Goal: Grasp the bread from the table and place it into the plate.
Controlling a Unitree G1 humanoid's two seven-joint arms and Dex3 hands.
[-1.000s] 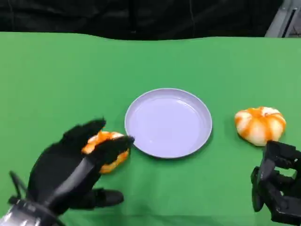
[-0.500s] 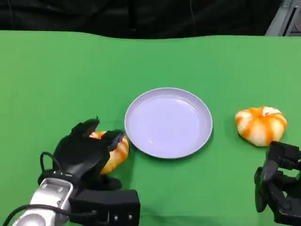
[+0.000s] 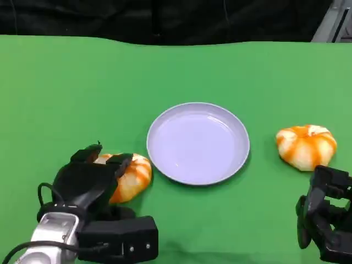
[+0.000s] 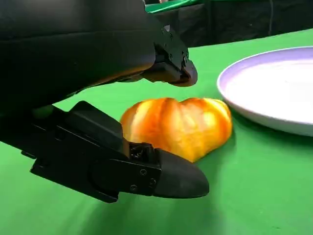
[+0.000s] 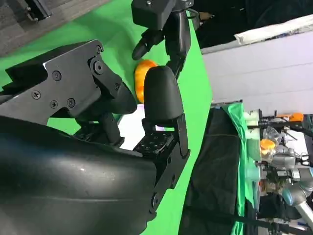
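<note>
Left wrist view: left hand [image 4: 161, 127] with fingers spread above and below the bread [image 4: 178, 126] on the desk [image 4: 254, 196], a gap visible; head view hides this. Hand lower than before. Right hand [image 3: 324, 220] curled, empty.

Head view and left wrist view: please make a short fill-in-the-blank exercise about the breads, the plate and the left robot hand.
1. The plate is round and pale ____ in colour.
2. The number of breads lying on the green table is ____.
3. The left robot hand is over the bread that lies on the robot's ____ side of the plate.
4. The other bread lies outside the plate, near the ____ robot hand.

Missing words: purple; two; left; right
</note>
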